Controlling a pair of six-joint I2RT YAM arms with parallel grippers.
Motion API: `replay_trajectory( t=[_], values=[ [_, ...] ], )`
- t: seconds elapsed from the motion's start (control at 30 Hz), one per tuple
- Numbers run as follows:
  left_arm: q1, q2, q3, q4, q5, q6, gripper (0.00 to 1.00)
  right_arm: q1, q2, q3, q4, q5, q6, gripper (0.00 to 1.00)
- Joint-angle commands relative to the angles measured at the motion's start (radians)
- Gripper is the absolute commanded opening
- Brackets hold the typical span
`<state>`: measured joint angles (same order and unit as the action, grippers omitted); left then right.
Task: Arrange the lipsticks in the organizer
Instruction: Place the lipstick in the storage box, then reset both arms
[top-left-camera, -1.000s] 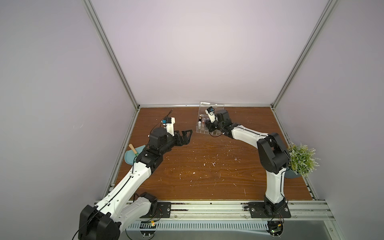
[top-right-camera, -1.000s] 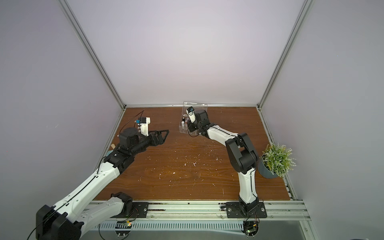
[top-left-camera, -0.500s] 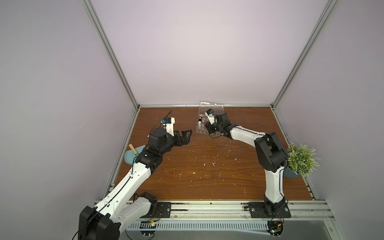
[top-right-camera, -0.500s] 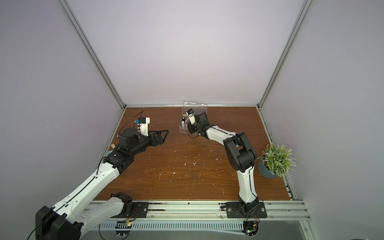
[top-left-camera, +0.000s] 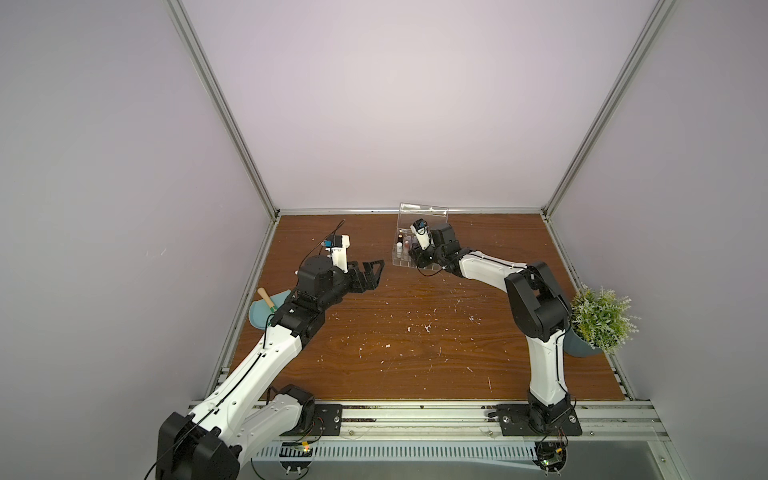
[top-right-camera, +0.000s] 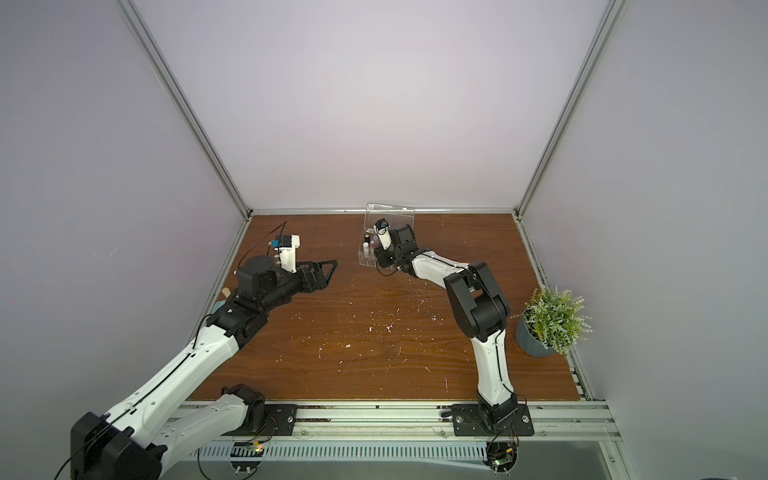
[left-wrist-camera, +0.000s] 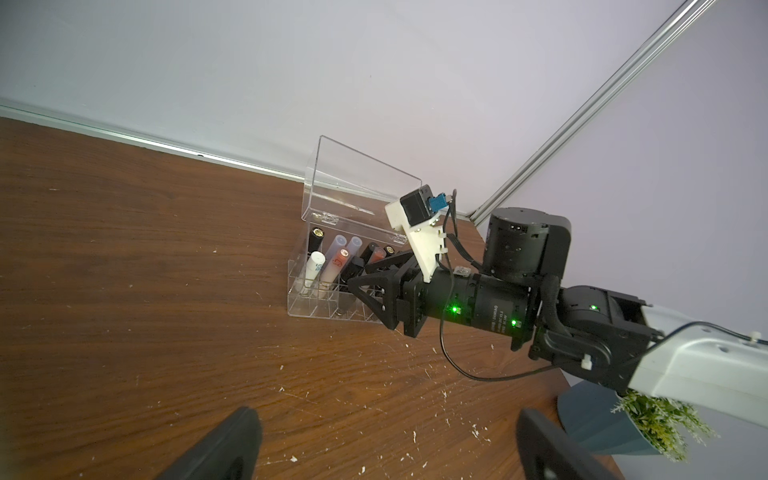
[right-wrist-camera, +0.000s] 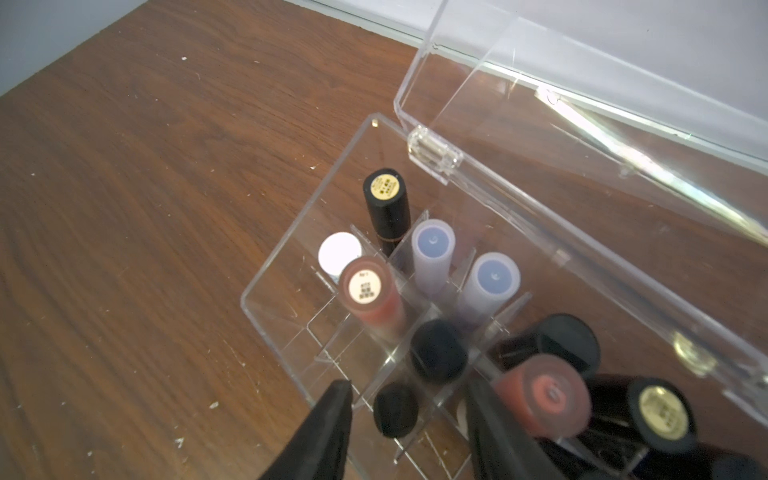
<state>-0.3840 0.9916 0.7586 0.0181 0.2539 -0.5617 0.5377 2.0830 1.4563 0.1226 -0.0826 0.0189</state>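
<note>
The organizer (top-left-camera: 398, 254) (top-right-camera: 362, 258) (left-wrist-camera: 316, 308) (right-wrist-camera: 286, 266), a clear box with its lid raised, stands at the back of the table. Several lipsticks stand in its cells: a black gold-capped one (right-wrist-camera: 384, 193), a white one (right-wrist-camera: 340, 251), a pink one (right-wrist-camera: 365, 286), two lavender ones (right-wrist-camera: 432, 245) and black ones (right-wrist-camera: 436, 349). My right gripper (top-left-camera: 417, 261) (top-right-camera: 380, 262) (left-wrist-camera: 360, 283) (right-wrist-camera: 407, 386) hangs open over the near cells. Its fingers straddle a black lipstick (right-wrist-camera: 395, 409) without touching it. My left gripper (top-left-camera: 376, 269) (top-right-camera: 330, 269) (left-wrist-camera: 386, 415) hovers open and empty, left of the organizer.
A light-blue dustpan (top-left-camera: 258, 313) with a wooden-handled tool (top-left-camera: 265, 298) lies at the table's left edge behind my left arm. A potted plant (top-left-camera: 602, 320) (top-right-camera: 548, 320) stands at the right edge. White specks litter the brown tabletop (top-left-camera: 415, 332).
My right gripper's jaws have spread apart over the organizer, and that arm's elbow has shifted slightly left. The left arm has not moved.
</note>
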Motion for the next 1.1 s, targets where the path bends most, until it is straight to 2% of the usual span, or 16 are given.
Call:
replay_trajectory(
  t=[0.0,0.1,0.2,0.3,0.4,0.47,0.57,0.63,0.7,0.77,0.9,1.0,1.07],
  values=[
    [0.01,-0.002,-0.017,0.007,-0.032,0.028,1.0,-0.001,-0.096,-0.013,-0.012,-0.004,0.006,0.57],
    [0.01,0.023,-0.032,0.036,-0.083,0.051,1.0,0.001,-0.207,-0.082,0.002,0.004,0.021,0.66],
    [0.011,0.038,-0.061,0.083,-0.186,0.087,1.0,0.0,-0.351,-0.179,0.023,0.033,0.037,0.75],
    [0.016,0.043,-0.085,0.141,-0.266,0.125,1.0,0.0,-0.509,-0.292,0.034,0.08,0.053,0.75],
    [0.026,0.056,-0.101,0.19,-0.335,0.164,1.0,-0.006,-0.653,-0.409,0.049,0.149,0.083,0.8],
    [0.034,0.07,-0.121,0.227,-0.433,0.198,1.0,-0.025,-0.715,-0.443,0.007,0.176,0.093,0.81],
    [0.057,0.078,-0.19,0.324,-0.673,0.252,1.0,-0.072,-0.776,-0.491,-0.035,0.217,0.096,0.83],
    [0.093,0.064,-0.29,0.478,-0.75,0.305,1.0,-0.123,-0.828,-0.553,-0.018,0.254,0.101,0.85],
    [0.134,0.055,-0.387,0.626,-0.762,0.35,1.0,-0.171,-0.868,-0.617,0.014,0.3,0.111,0.91],
    [0.167,0.083,-0.464,0.742,-0.767,0.411,1.0,-0.231,-0.905,-0.702,0.079,0.292,0.08,0.95],
    [0.181,0.227,-0.593,1.06,-0.837,0.599,1.0,-0.292,-0.946,-0.997,0.476,0.367,-0.021,0.99],
    [0.232,0.338,-0.663,1.302,-0.808,0.621,1.0,-0.366,-0.878,-1.106,0.69,0.323,0.006,0.99],
    [0.258,0.335,-0.667,1.301,-0.748,0.62,1.0,-0.409,-0.797,-1.103,0.719,0.298,0.026,0.99]
  ],
)
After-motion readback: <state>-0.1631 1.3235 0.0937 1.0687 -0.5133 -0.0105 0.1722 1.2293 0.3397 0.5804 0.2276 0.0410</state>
